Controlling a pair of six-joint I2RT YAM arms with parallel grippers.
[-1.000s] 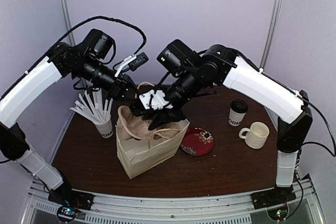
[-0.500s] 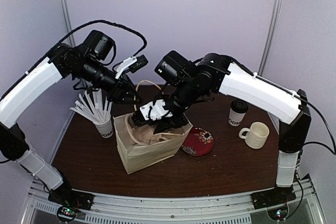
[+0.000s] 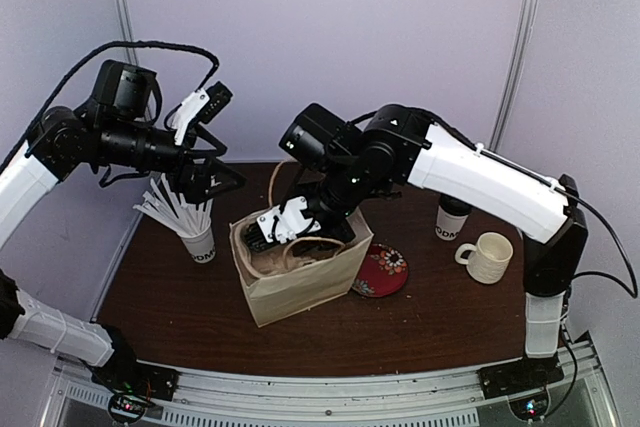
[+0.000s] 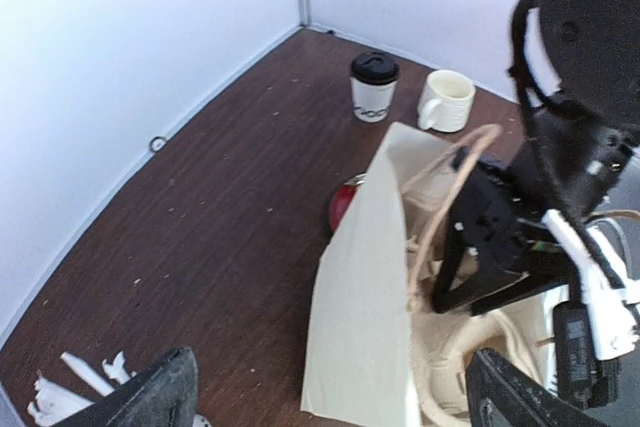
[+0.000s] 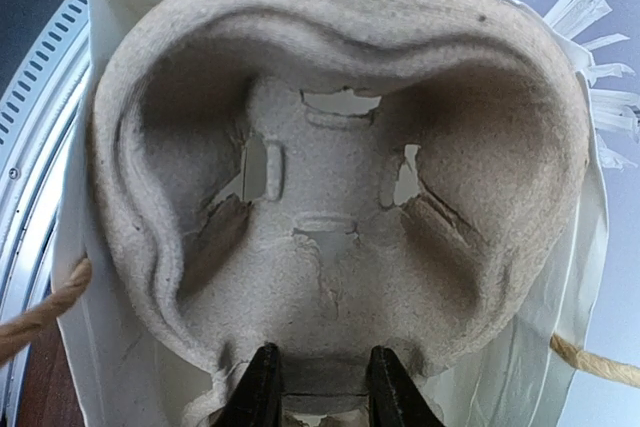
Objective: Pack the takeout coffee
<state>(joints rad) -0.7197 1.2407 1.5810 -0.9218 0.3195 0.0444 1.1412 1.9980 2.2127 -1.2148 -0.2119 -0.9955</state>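
The takeout coffee (image 3: 453,215), a white paper cup with a black lid, stands at the table's back right, apart from both grippers; it also shows in the left wrist view (image 4: 373,87). My right gripper (image 5: 325,389) is shut on the near rim of a grey pulp cup carrier (image 5: 340,197), which sits down inside the open paper bag (image 3: 300,277). From above, that gripper (image 3: 290,229) reaches into the bag's mouth. My left gripper (image 3: 213,180) hangs open above the table's left side, off the bag (image 4: 365,317), with nothing between its fingers.
A cream mug (image 3: 487,256) stands right of the coffee. A red patterned plate (image 3: 380,269) lies against the bag's right side. A paper cup full of white sticks (image 3: 198,239) stands left of the bag, below my left gripper. Walls close in behind and on the left.
My left gripper has opened, let go of the bag's handle and drawn back to the left. The right gripper has gone lower into the bag with the carrier.
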